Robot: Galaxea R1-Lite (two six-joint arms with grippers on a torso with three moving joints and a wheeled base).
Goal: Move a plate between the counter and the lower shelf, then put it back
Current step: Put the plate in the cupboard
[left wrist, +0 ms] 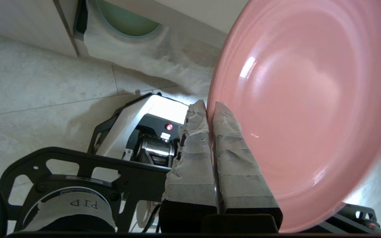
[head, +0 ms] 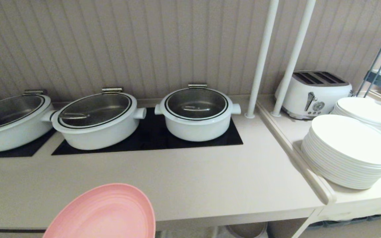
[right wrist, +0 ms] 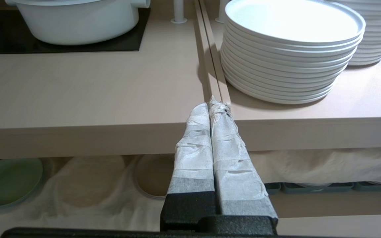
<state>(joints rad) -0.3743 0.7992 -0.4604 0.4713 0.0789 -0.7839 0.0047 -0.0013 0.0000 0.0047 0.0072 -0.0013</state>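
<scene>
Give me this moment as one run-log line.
left tool: shut on pink plate rim | plate: held off the counter, at its front edge | right tool: shut, empty, before the counter edge

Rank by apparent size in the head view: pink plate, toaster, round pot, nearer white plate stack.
1. Nearer white plate stack
2. Pink plate, cut off by the frame and close to the camera, so its rank against the stack is unsure
3. Round pot and toaster look alike in size; no ranking between them.
</scene>
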